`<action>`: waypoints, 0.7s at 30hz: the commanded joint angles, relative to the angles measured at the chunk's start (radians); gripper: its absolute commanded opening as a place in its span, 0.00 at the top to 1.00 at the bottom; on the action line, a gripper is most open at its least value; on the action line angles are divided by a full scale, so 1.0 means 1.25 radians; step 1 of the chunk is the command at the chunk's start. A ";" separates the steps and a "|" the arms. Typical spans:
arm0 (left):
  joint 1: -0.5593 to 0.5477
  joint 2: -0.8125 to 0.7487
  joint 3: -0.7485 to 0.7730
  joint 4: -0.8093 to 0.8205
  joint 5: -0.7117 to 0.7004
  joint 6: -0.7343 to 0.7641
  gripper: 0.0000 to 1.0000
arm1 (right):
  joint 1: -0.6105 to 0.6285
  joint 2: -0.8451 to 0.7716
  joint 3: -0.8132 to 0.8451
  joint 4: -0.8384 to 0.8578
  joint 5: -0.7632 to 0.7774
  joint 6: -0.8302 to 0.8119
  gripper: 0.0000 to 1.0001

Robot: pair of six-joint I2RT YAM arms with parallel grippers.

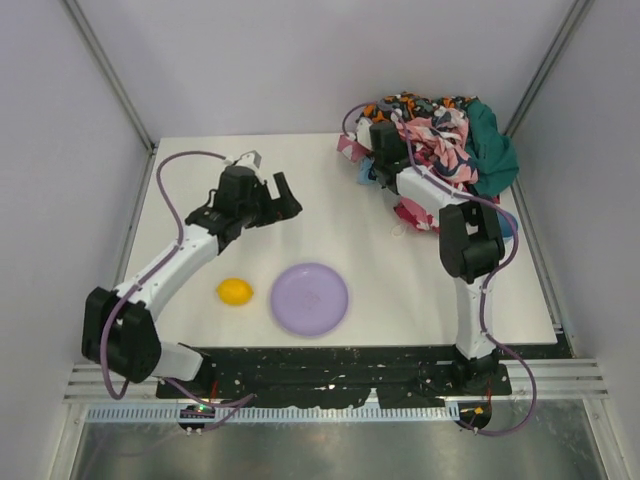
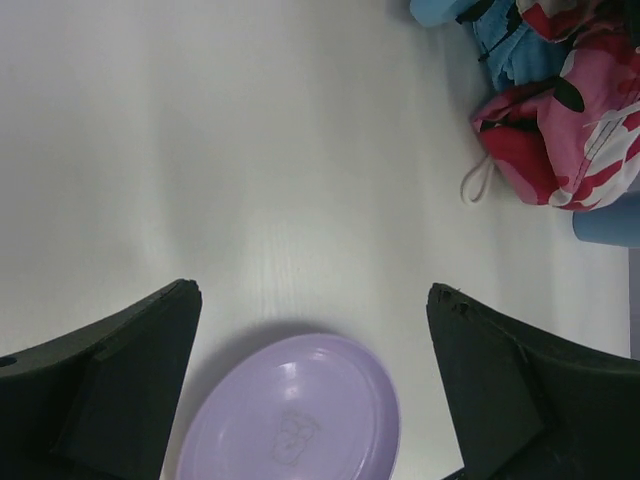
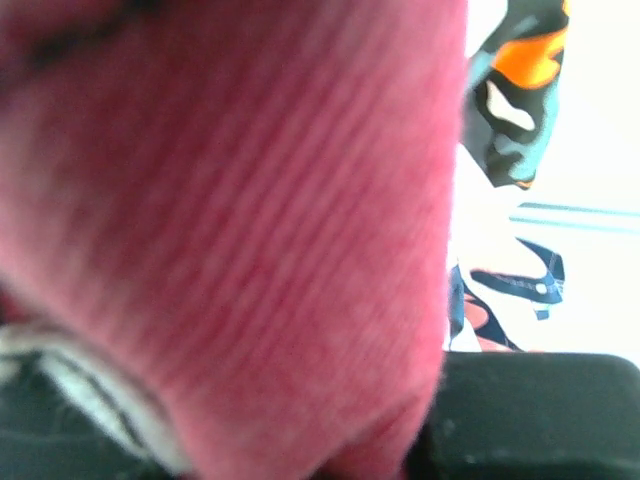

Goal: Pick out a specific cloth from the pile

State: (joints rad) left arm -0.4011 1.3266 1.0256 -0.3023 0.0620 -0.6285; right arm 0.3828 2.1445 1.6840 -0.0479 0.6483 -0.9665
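Observation:
The pile of mixed garments sits at the table's back right, with pink camouflage prints, an orange-and-dark piece and a dark teal-green piece. Only slivers of the light sky-blue cloth show at the pile's left edge; it also shows at the top right of the left wrist view. My right gripper is buried in the pile's left side. It is open, with pink-red ribbed fabric filling its wrist view between the fingers. My left gripper hangs open and empty over the table's middle.
A purple plate lies near the front centre, and it shows under the left fingers. A yellow lemon rests to its left. A pink garment with a white drawstring trails off the pile toward the front. Walls enclose the table.

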 commanded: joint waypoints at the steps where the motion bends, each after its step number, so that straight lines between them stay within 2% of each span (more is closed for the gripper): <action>1: -0.051 0.137 0.155 0.086 0.046 -0.021 0.00 | -0.094 -0.083 0.086 0.078 0.039 0.060 0.95; 6: -0.078 0.369 0.366 0.076 0.093 -0.048 0.00 | -0.162 -0.088 0.118 -0.024 -0.093 0.201 0.93; 9: -0.084 0.497 0.514 0.060 0.138 -0.069 0.00 | -0.202 -0.065 0.185 -0.089 -0.165 0.267 0.92; 14: -0.102 0.690 0.739 0.070 0.168 -0.112 0.01 | -0.280 -0.026 0.247 -0.179 -0.301 0.400 0.83; 18: -0.105 0.858 0.914 0.146 0.220 -0.211 0.04 | -0.336 -0.016 0.253 -0.207 -0.445 0.455 0.80; 21: -0.111 0.956 1.026 0.237 0.249 -0.293 0.08 | -0.358 -0.013 0.246 -0.213 -0.498 0.464 0.80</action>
State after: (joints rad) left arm -0.5301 2.4119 2.1582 -0.1726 0.2886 -0.8452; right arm 0.0059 2.1277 1.9415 -0.3607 0.1108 -0.4587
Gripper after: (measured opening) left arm 0.938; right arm 0.252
